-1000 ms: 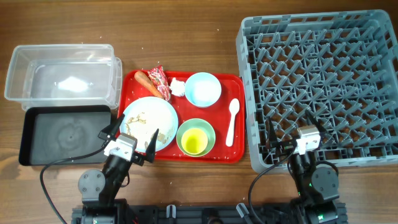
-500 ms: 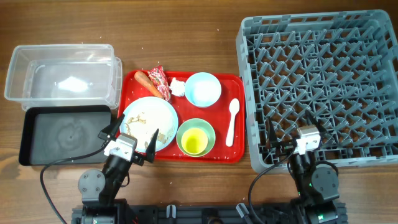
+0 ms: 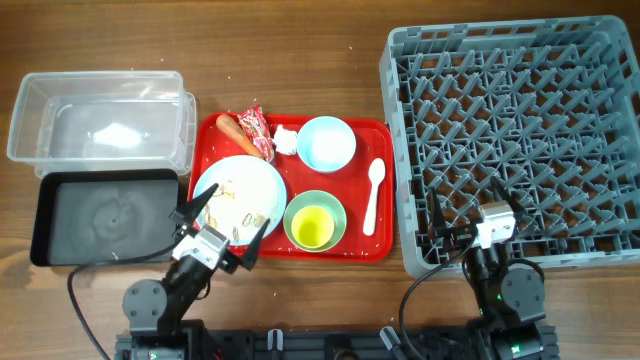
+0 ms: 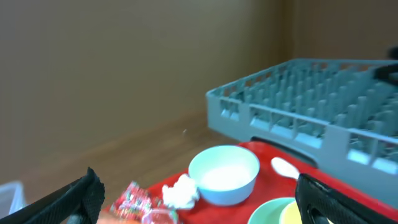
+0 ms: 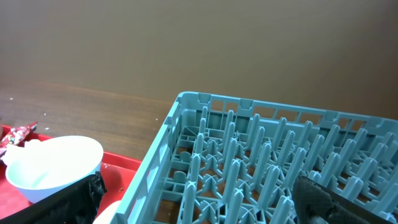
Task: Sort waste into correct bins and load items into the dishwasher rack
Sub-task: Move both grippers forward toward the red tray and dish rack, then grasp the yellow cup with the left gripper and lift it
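At the near-left corner of the red tray (image 3: 376, 246) lies the light-blue plate (image 3: 252, 183), likely stiff and slick under its rice scraps (image 3: 228, 192), best pinched at the thin near rim below the left gripper (image 3: 236, 210), spread wide; the right gripper (image 3: 465, 195), also agape, hangs right of the tray.

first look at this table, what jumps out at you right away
The big grey rack fills the right side of the table, with no dishes in it. In the middle a bright red tray is crowded with a dirty plate, a blue bowl, a green bowl, a white spoon and a red wrapper. At the left sit a clear tub and, below it in the overhead view, a black tray.
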{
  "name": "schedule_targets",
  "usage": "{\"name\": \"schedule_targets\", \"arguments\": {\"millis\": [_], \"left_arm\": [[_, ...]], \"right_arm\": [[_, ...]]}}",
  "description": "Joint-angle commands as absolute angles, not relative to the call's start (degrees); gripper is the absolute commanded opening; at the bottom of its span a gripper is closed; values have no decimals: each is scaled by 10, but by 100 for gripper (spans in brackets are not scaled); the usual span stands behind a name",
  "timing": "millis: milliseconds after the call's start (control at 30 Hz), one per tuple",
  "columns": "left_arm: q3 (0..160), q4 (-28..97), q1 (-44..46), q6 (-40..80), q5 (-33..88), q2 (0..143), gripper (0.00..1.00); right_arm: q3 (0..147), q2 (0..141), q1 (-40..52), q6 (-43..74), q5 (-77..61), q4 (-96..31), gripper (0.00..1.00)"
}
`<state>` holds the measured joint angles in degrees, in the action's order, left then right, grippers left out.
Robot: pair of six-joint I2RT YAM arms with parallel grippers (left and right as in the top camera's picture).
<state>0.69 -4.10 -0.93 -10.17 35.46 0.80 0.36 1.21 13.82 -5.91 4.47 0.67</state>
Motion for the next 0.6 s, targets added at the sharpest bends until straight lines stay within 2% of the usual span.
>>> {"name": "schedule_targets", "arguments": {"millis": [0,100,267,400,567], "left_arm": [[3,-70,-14,-70,392,5,100],[18,-106,-14,-7,392,13,100],[173,-66,-14,17,392,143,100],[385,83,-14,24,401,353,100],[677,331,-4,24,444,624,100]], "right_arm": [[3,10,141,-58,-2,31,100],[6,10,141,-55,-92,64,100],[92,24,141,79,-102,11,100],[230,115,141,96,-104,-111,100],[518,353,141,90,-105,-350,100]]}}
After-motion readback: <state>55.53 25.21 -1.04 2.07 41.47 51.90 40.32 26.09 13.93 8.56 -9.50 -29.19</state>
